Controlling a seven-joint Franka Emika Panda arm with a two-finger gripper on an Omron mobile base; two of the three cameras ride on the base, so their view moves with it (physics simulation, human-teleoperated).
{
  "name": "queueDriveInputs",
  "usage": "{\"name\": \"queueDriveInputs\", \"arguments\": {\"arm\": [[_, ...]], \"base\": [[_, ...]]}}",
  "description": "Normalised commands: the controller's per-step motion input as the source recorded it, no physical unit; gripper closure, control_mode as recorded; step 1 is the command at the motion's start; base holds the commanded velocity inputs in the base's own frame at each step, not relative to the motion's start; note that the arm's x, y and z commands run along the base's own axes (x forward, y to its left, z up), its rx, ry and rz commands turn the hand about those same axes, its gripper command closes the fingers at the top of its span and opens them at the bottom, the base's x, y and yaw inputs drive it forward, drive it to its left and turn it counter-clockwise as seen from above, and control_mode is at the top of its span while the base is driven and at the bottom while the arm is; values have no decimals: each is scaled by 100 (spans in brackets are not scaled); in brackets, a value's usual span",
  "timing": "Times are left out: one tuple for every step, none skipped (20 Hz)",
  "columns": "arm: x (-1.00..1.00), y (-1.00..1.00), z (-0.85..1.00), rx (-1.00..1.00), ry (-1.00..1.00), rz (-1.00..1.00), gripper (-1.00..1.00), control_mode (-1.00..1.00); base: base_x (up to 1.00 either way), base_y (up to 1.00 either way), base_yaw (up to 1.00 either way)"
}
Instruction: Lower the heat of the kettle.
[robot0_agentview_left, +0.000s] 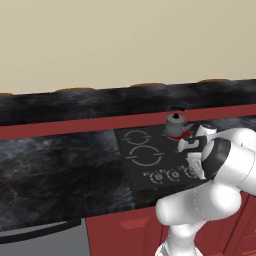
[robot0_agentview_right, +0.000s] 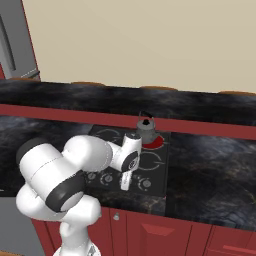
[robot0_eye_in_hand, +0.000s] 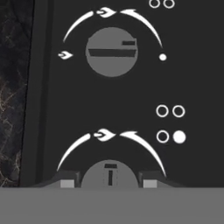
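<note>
The small grey kettle (robot0_agentview_left: 175, 125) (robot0_agentview_right: 146, 129) stands on the back right burner (robot0_agentview_right: 157, 142) of the black cooktop (robot0_agentview_left: 131, 170), and that burner glows red under it. My gripper (robot0_eye_in_hand: 108, 183) (robot0_agentview_right: 124, 185) points down at the row of knobs along the cooktop's front edge. In the hand view a round grey knob (robot0_eye_in_hand: 110, 174) sits between my fingertips (robot0_eye_in_hand: 66, 182), its ridge pointing at the flame mark above it. The fingers flank the knob's sides and look spread, so the gripper is open. A filled white dot (robot0_eye_in_hand: 179, 137) is beside this knob.
A second knob (robot0_eye_in_hand: 111, 51) with its ridge turned sideways lies further along the row. Dark marble counter (robot0_agentview_left: 55, 170) surrounds the cooktop, with a red ledge (robot0_agentview_left: 75, 125) behind and red cabinets (robot0_agentview_right: 165, 232) below. My own arm (robot0_agentview_left: 220, 165) covers the cooktop's right front.
</note>
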Motion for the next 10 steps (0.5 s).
{"name": "queueDriveInputs", "arguments": {"arm": [[-3,3,0,0,0,-27,100,-100],[-2,5,0,0,0,-27,100,-100],[-1,5,0,0,0,-28,100,-100],[0,4,0,0,2,-28,100,-100],[0,0,0,0,3,-29,100,-100],[0,0,0,0,2,-29,100,-100],[-2,0,0,0,2,-29,100,-100],[-1,5,0,0,3,-30,100,-100],[-1,4,0,0,3,-30,100,-100],[0,0,0,0,3,-30,100,-100]], "base": [[0,0,0],[0,0,0],[0,0,0],[0,0,0],[0,0,0],[0,0,0],[0,0,0],[0,0,0],[0,0,0],[0,0,0]]}}
